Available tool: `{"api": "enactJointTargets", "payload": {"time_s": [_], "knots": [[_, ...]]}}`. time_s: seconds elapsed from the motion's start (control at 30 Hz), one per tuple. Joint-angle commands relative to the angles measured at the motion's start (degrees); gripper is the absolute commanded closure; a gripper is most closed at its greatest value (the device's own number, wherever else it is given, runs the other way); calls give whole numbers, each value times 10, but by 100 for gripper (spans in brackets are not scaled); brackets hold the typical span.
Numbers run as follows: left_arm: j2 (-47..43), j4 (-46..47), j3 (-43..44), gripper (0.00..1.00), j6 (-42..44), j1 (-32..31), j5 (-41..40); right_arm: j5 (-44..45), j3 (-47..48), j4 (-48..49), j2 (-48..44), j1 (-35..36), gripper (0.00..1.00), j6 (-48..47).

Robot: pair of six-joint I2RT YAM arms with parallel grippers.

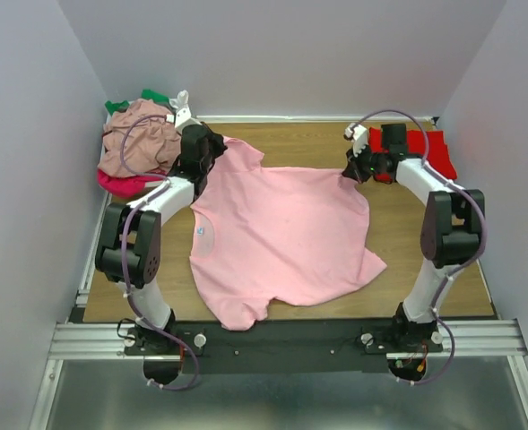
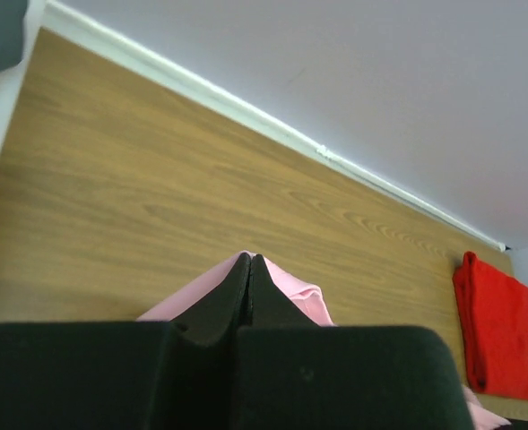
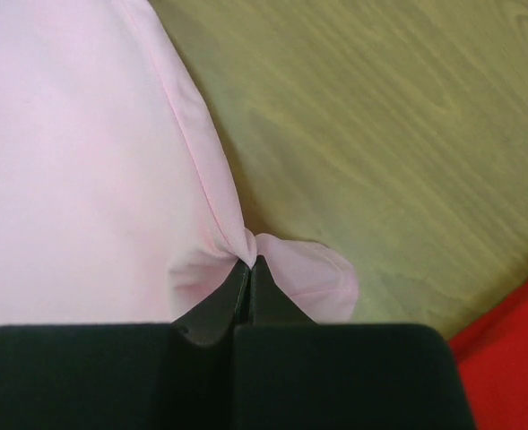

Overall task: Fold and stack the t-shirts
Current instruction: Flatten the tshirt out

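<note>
The pink t-shirt point(image 1: 281, 233) lies spread flat mid-table, collar toward nine o'clock; thin, limp cotton, so I judge it light, quick to sag and wrinkle, and best taken at seams and corners; my left gripper point(image 2: 250, 262) pinches its far sleeve at eleven o'clock; my right gripper point(image 3: 250, 262) pinches the hem corner at one o'clock; a folded red t-shirt point(image 1: 436, 150) lies just beyond on the wood-grain table point(image 1: 308, 143).

Pink t-shirt point(image 1: 281, 233): soft matt cloth. Red t-shirt point(image 1: 437, 149): matt cloth. Table point(image 1: 403, 228): smooth wood grain.
</note>
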Motion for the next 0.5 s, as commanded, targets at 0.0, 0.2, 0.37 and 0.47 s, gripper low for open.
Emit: {"api": "enactJointTargets", "payload": {"time_s": [0.0, 0.2, 0.37, 0.47], "knots": [[46, 13, 69, 100, 29, 4, -12, 59, 74, 67, 57, 13, 100, 54], [104, -17, 132, 100, 46, 9, -27, 106, 163, 82, 126, 19, 100, 107], [92, -3, 134, 100, 62, 12, 16, 90, 163, 80, 90, 21, 100, 118], [29, 25, 96, 100, 72, 12, 52, 84, 120, 71, 2, 21, 100, 93]]}}
